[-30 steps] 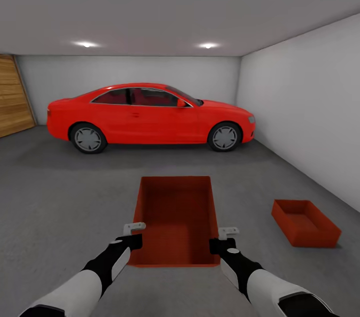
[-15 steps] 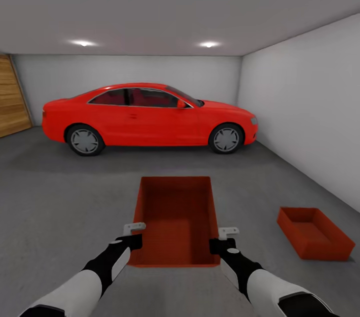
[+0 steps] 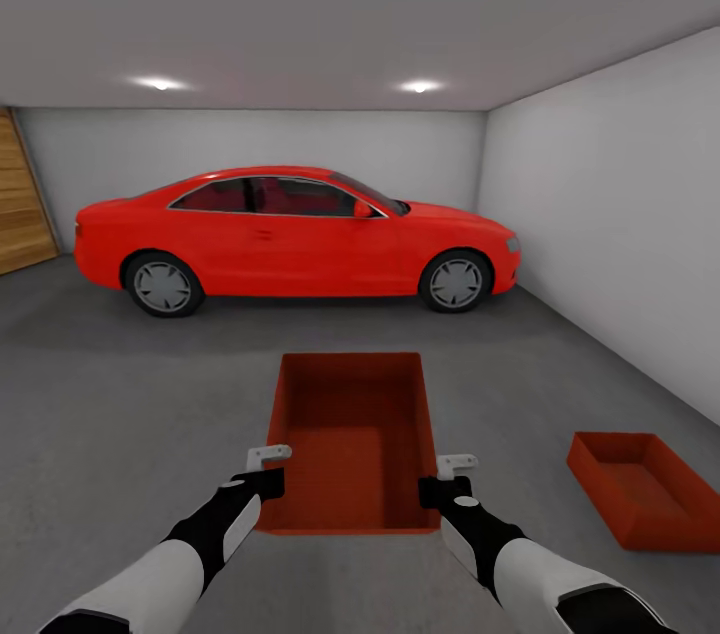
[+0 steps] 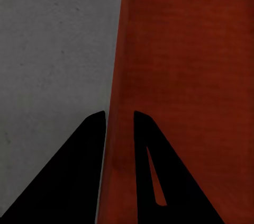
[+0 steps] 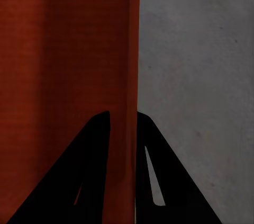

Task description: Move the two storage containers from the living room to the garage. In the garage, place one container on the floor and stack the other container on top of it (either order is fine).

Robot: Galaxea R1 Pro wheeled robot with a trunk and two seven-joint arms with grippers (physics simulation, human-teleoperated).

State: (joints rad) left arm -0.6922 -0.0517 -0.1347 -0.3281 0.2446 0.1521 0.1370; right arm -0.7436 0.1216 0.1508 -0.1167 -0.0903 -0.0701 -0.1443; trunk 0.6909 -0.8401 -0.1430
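Left pincer (image 3: 268, 470), right pincer (image 3: 448, 476) clamping held container (image 3: 352, 439), second container (image 3: 645, 502) on floor (image 3: 120, 414)

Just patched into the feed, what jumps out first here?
A red car parked side-on at the garage's back wall. Nearer, both grippers, left and right, clamp the side walls of an open red bin, and a matching bin sits on the concrete floor to the right.

You face a red car (image 3: 300, 239) parked side-on against the pale grey back wall (image 3: 250, 144). Left of the car is a slatted wooden door (image 3: 22, 204); right of it, a plain white side wall (image 3: 620, 214). Two ceiling lights (image 3: 160, 83) glow above it.
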